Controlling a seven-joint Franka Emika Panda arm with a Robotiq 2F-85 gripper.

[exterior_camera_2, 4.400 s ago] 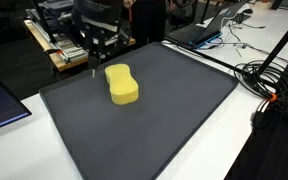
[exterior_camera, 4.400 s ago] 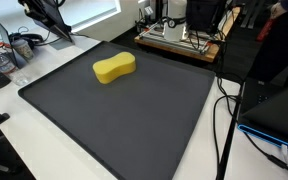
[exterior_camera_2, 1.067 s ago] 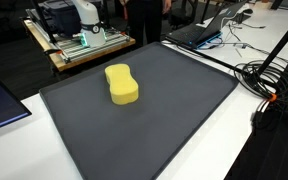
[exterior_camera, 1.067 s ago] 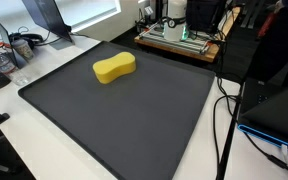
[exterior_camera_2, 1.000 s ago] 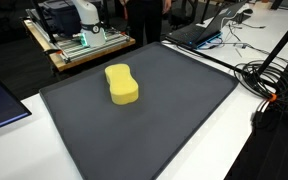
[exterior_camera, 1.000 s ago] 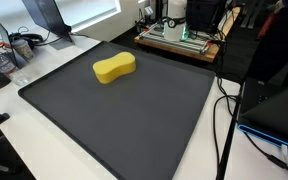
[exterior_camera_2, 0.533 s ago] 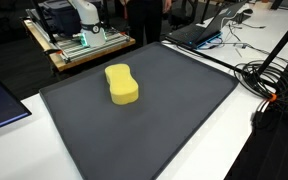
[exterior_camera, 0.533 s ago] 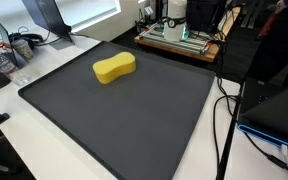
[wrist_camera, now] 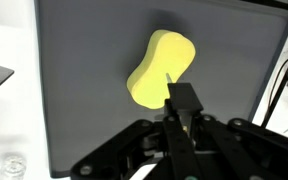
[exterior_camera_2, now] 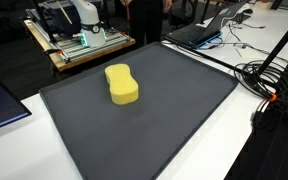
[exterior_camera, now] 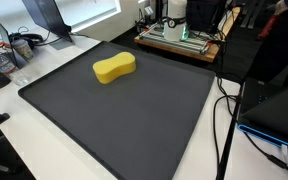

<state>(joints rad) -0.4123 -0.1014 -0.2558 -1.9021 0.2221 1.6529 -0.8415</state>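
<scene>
Check the jaws in the wrist view: the fingertips [wrist_camera: 183, 100] are closed on a thin thing, with its narrow grey tip poking out ahead of them.

Locate the yellow sponge [wrist_camera: 161, 68] directly ahead of the jaws. The fingertips overlap its near edge in the wrist view, and no contact shows. The sponge is peanut-shaped and lies flat on the dark grey mat [wrist_camera: 84, 90]. In both exterior views it lies alone on the mat [exterior_camera: 114, 68] [exterior_camera_2: 122, 84], toward one end, and the jaws are outside both pictures.

Note that the mat spreads beneath and around the jaws on every side. It rests on a white surface [wrist_camera: 9, 120], which shows as a strip to the left of the jaws in the wrist view. A small clear container [wrist_camera: 12, 165] stands on that strip, well apart from the sponge.

To the right of the jaws in the wrist view, black cables [wrist_camera: 284, 80] lie off the mat's edge. In an exterior view, a wooden rack of equipment [exterior_camera_2: 79, 45] stands beyond the mat's far end.
</scene>
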